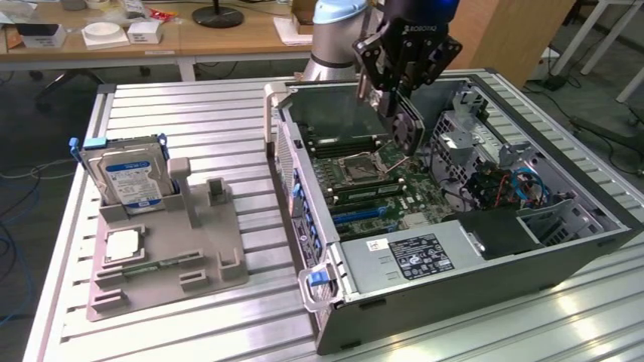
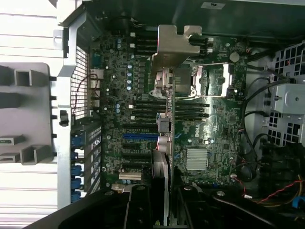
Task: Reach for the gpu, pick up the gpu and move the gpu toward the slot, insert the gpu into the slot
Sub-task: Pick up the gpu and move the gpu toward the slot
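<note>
Gpu (image 1: 406, 124): on edge, clamped in gripper (image 1: 393, 98) marked ROBOTIQ, above open case (image 1: 453, 283); long axis runs from gripper to silvery bracket (image 2: 176, 45); motherboard (image 2: 217, 119) reads DELL.

**Desk:** What frames the work surface?
**Reporter:** A slatted aluminium table (image 1: 201, 121) spans the foreground. Behind it, a wooden desk (image 1: 241, 41) carries white boxes (image 1: 105, 34) and a round black stand base (image 1: 219, 15).
**Desk:** And beyond that?
**Reporter:** Grey floor (image 1: 26, 128) on both sides. Cables (image 1: 604, 128) trail at the exterior view's right, past a tan wooden panel (image 1: 513, 38).
</note>
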`<state>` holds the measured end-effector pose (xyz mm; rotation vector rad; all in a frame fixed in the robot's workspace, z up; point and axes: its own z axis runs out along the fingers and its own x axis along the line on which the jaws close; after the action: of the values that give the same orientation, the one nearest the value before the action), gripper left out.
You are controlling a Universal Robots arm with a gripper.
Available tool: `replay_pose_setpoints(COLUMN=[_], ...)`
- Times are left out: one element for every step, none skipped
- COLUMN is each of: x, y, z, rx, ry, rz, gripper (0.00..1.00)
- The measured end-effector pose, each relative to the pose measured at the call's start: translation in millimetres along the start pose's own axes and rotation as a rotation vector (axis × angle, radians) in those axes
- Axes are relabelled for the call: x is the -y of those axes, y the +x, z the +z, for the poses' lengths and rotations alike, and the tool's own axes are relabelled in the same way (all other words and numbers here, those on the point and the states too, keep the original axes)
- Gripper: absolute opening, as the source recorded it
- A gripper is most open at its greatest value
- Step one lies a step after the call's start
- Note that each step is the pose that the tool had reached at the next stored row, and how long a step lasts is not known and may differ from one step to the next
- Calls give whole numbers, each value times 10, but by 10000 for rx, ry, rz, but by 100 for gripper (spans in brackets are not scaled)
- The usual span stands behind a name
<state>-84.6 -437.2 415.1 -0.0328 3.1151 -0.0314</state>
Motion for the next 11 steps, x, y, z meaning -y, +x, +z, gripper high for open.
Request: replay_pose_setpoints(x=[0, 0, -1, -1, -1, -1, -2, -2, -2, -2, -2], y=[-20, -39, -57, -77, -95, -114, -134, -154, -174, -192, -212], z=[1, 3, 4, 5, 6, 8, 10, 11, 12, 13, 15], rx=[0, 1, 1, 1, 1, 1, 2, 1, 1, 1, 2], ry=[1, 1, 1, 1, 1, 1, 1, 1, 1, 0, 1], rz=[0, 0, 0, -1, -1, 0, 0, 0, 0, 0, -1], gripper=[26, 26, 26, 26, 26, 26, 26, 26, 26, 26, 26])
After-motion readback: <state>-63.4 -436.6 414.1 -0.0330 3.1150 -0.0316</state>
